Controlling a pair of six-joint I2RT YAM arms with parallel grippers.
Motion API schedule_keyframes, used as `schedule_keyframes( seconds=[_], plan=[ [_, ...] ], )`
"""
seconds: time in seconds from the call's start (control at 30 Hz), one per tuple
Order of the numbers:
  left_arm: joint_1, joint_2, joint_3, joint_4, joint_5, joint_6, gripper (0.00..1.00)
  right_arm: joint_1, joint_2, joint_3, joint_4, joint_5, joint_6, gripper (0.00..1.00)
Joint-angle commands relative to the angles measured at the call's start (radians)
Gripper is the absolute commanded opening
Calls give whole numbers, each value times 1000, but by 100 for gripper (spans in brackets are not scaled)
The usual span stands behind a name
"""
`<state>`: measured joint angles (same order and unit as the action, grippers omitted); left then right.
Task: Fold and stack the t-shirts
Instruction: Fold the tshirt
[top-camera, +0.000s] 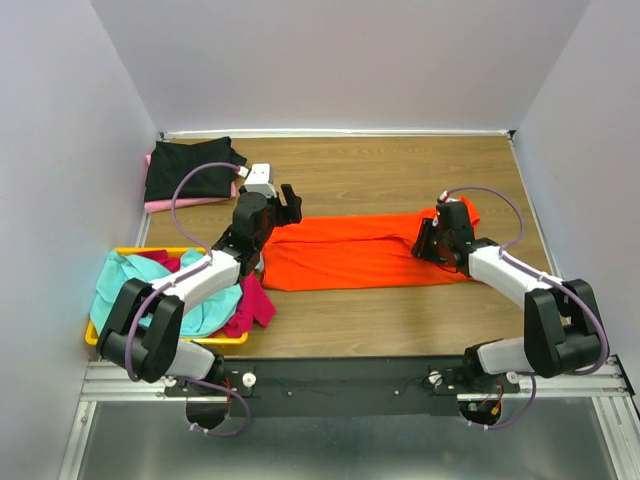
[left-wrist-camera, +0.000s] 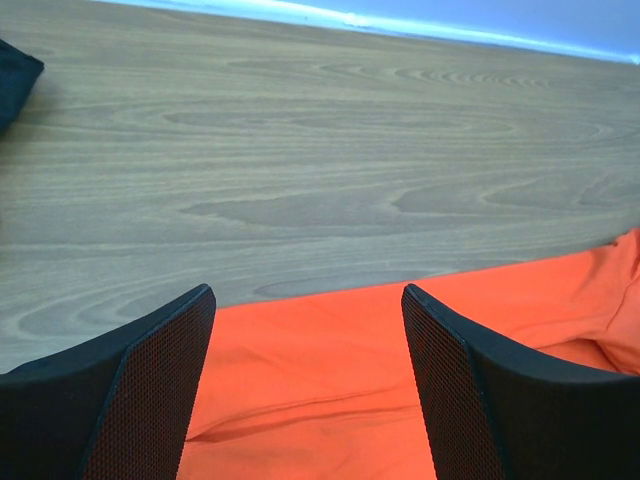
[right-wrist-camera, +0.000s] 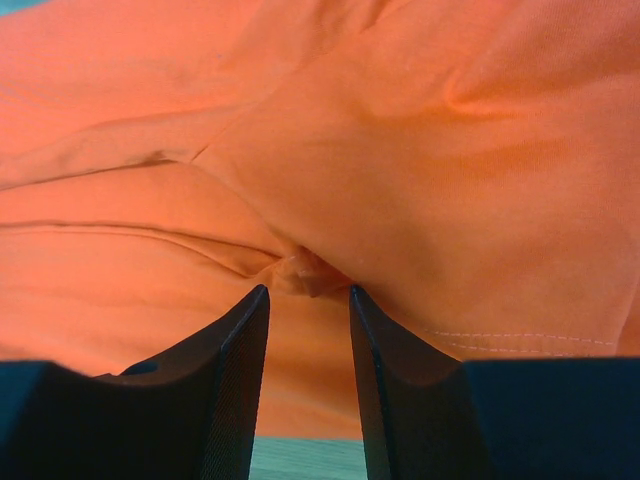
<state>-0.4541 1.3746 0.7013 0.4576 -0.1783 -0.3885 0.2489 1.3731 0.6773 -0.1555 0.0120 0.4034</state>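
The orange t-shirt (top-camera: 360, 255) lay as a long band across the table (top-camera: 400, 170). The left gripper (left-wrist-camera: 305, 300) hung spread wide over its left end, empty. The right gripper (right-wrist-camera: 308, 292) had its jaws near together around a cloth ridge, and whether it gripped could not be told. The fold likely needed both ends pinched through all layers before lifting together.

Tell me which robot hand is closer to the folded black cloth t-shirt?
Left. The left gripper is just right of the black t-shirt; the right gripper is far off, on the orange cloth t-shirt.
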Motion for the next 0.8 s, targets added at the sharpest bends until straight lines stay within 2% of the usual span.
schedule_keyframes(
  seconds=[0.0,0.6,0.7,0.77],
  plan=[
    [-5,32,15,18,34,16,83,7,43,19,24,45,9,45],
    [-5,35,10,12,33,26,83,6,116,53,43,63,26,35],
    [-3,40,10,12,31,27,83,7,113,48,47,65,28,28],
    [-3,43,12,12,33,25,83,7,101,44,50,66,25,16]
  ],
)
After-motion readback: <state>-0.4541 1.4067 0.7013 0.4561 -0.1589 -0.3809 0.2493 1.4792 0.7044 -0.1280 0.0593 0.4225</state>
